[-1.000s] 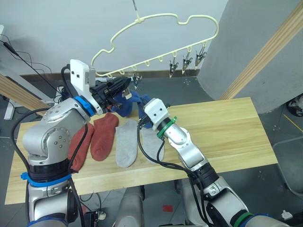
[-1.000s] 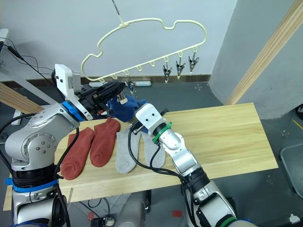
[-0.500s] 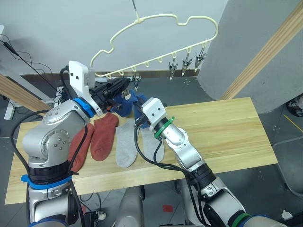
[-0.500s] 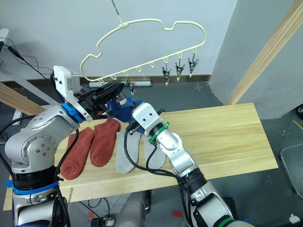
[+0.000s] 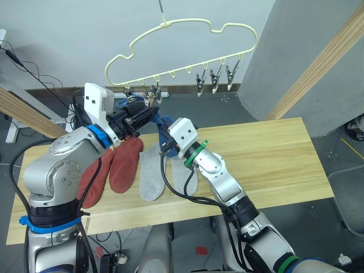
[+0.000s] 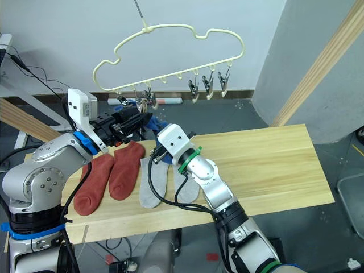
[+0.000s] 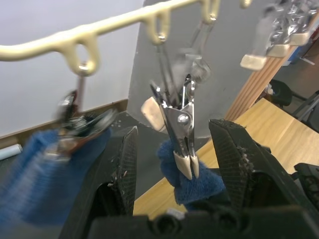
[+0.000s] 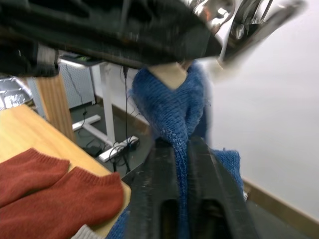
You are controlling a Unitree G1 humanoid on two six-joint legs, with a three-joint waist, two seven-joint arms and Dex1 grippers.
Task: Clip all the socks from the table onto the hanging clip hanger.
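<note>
The right gripper pinches a blue sock under a clip; the left gripper is spread around that clip.

Rust-red socks, light grey socks, blue sock, pale-yellow clip hanger, pale yellowish wood table

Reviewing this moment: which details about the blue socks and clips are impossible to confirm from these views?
- Second blue sock: blurred in the left wrist view, so its clip's bite cannot be judged.
- Blue sock pinched by the right gripper: its upper edge is hidden behind dark arm hardware.
- Clips in the head views: too small to show closure.
</note>
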